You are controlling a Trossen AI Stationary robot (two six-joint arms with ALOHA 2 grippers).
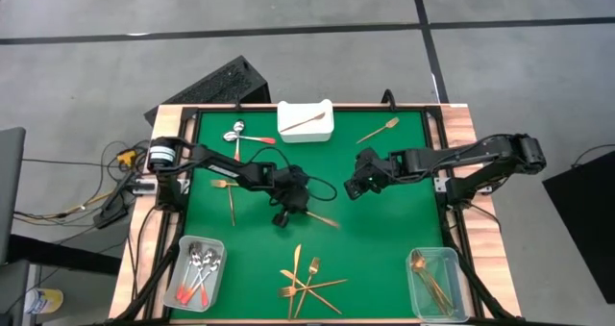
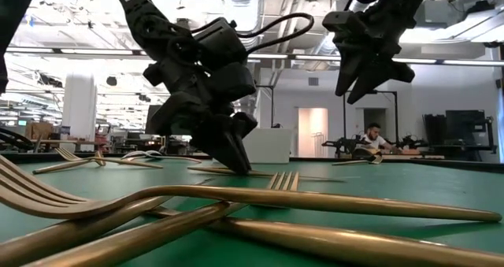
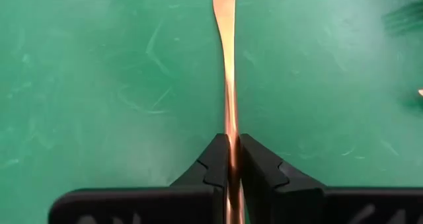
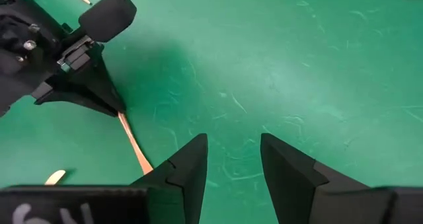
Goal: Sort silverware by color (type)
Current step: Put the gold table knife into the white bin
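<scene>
The left end effector [image 1: 285, 213] was down at the middle of the green table [image 1: 384, 259], clenched on a slim copper utensil [image 3: 227, 85] that lay flat on the mat. In the left wrist view the fingers [image 3: 215, 164] pinched the thin handle edge-on, with most of the length sticking out ahead of them. That grip looked narrow, so on a lift the piece could probably swivel between the pads or slip out, and a long free end might drag on the mat and twist loose.

The right end effector [image 1: 357, 185] hovered just beside it, released and grasping nothing, with bare mat showing between its fingers [image 4: 188, 164]. The two arms were near each other, so a sideways swing by either one risked a bump; the copper utensil also lay close under the right fingers.

Open mat lay toward the right side. Toward the near edge, a heap of gold forks [image 1: 306, 283] and knives sat between the bin of red-handled spoons [image 1: 199, 271] at the left corner and the bin of gold pieces [image 1: 432, 280] at the right corner. A low carry could snag the heap or a bin rim. At the far edge stood a white tray [image 1: 306, 122], with loose spoons [image 1: 237, 134] and a fork [image 1: 379, 130] nearby
</scene>
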